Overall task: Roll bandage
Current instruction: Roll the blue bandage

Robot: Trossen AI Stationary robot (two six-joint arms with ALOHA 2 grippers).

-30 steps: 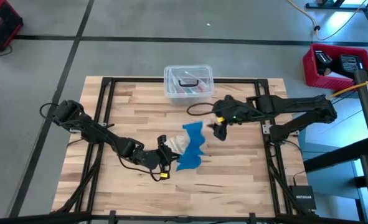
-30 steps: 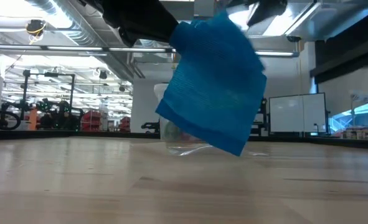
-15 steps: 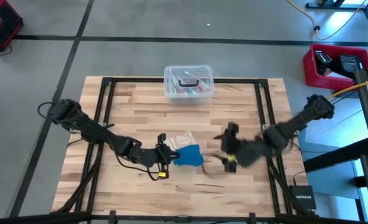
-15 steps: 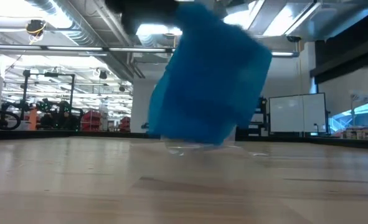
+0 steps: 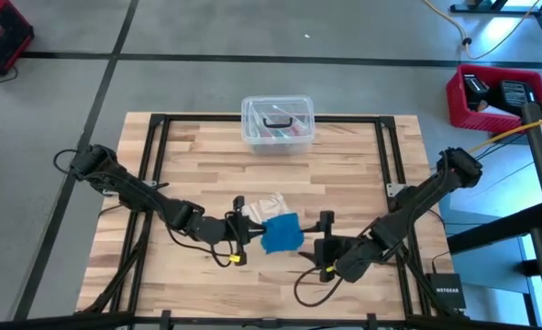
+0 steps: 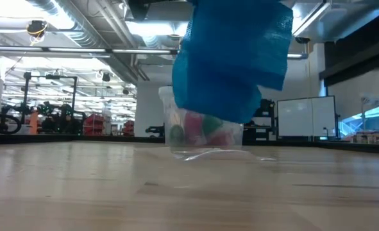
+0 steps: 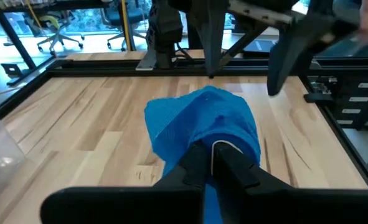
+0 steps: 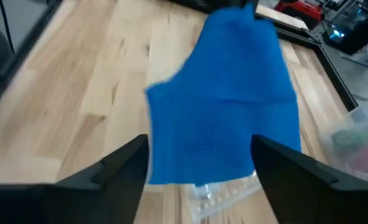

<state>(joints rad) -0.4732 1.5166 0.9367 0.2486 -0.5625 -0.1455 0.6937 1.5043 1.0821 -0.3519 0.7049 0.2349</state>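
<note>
Your right gripper (image 5: pixel 324 246) has swung down from the far side and now faces the bandage (image 5: pixel 281 233), jaws spread, just ahead of it, one end pinched in the left gripper (image 5: pixel 248 231).

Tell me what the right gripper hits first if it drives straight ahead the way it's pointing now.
Most likely the bandage: the right gripper, open, faces it with nothing between. The left gripper holds it shut just above the table. Depth is unclear.
</note>
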